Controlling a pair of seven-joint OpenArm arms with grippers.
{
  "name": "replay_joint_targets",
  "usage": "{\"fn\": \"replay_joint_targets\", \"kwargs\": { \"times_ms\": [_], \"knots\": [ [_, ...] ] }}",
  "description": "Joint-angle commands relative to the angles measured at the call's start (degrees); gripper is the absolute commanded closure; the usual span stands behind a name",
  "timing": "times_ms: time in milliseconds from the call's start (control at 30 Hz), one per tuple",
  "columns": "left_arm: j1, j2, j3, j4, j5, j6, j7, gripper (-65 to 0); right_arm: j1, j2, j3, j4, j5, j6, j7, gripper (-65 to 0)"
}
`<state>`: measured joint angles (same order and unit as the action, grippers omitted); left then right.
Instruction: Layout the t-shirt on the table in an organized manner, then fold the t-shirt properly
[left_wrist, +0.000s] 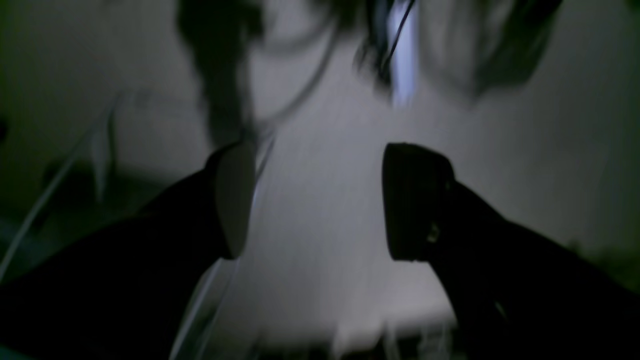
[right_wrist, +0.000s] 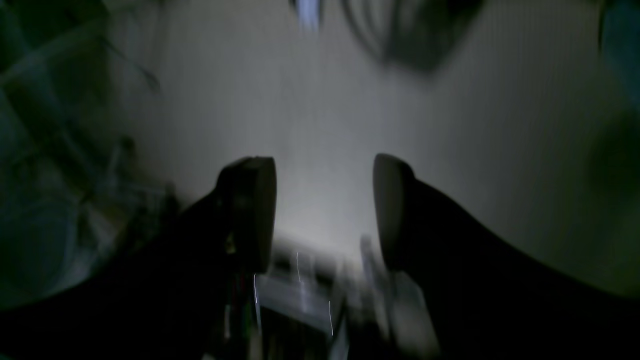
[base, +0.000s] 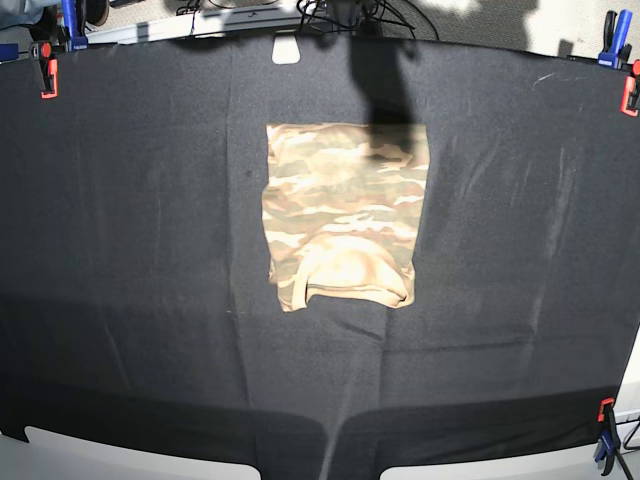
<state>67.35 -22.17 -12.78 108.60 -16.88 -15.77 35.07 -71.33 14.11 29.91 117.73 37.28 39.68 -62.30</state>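
The t-shirt (base: 343, 212) lies as a compact, near-square folded packet in the middle of the table (base: 120, 250), collar side toward the near edge, so I judge the fold complete. What remains is to keep both arms well clear and not snag its edges. The left gripper (left_wrist: 315, 202) and right gripper (right_wrist: 325, 210) stand with jaws apart, holding nothing, pointed at a pale blurred background; neither appears in the base view, both well apart from the shirt.
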Motion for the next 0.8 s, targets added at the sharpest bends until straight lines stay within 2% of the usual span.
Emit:
{"fn": "replay_joint_targets", "kwargs": {
  "times_ms": [0, 167, 333, 400, 500, 567, 600, 667, 767],
  "knots": [
    [-0.9, 0.5, -0.3, -2.2, -0.1, -1.0, -1.1, -36.5, -0.3, 0.4, -1.2, -0.3, 0.2, 0.3, 2.8, -30.4],
    [-14.6, 5.2, -0.3, -23.5, -0.1, -6.1, -1.2, -36.5, 9.1, 1.2, -12.3, -8.2, -10.6, 0.3, 5.7, -30.4],
    [-29.0, 8.4, -0.3, -48.9, -2.3, -14.3, -5.3, -36.5, 20.3, 1.2, -20.7, -25.8, -18.8, 0.3, 13.4, -30.4],
    [-33.6, 8.7, -0.3, -57.0, -2.2, -16.0, -7.0, -36.5, 24.9, 1.2, -22.7, -33.7, -20.7, 0.3, 15.5, -30.3],
    [-38.9, 8.8, -0.3, -66.1, 0.1, -16.0, -11.5, -36.5, 31.5, 1.2, -24.6, -45.8, -21.6, 0.3, 18.2, -30.4],
    [-41.3, 8.8, -0.3, -70.1, 4.9, -15.9, -16.5, -36.5, 35.6, 1.2, -25.4, -53.6, -24.9, 0.3, 22.8, -30.4],
    [-42.3, 8.8, -0.3, -71.7, 7.8, -14.8, -19.9, -36.5, 37.5, 1.2, -25.5, -57.5, -26.7, 0.3, 25.7, -30.4],
    [-43.9, 8.8, -0.3, -74.1, 11.7, -10.3, -24.5, -36.5, 40.9, 1.2, -25.5, -65.1, -28.4, -0.1, 34.5, -30.4],
    [-45.8, 8.8, -0.3, -76.5, 14.6, -4.9, -25.8, -36.5, 45.0, 1.7, -25.5, -75.5, -28.4, -1.7, 48.8, -30.3]
  ]
}}
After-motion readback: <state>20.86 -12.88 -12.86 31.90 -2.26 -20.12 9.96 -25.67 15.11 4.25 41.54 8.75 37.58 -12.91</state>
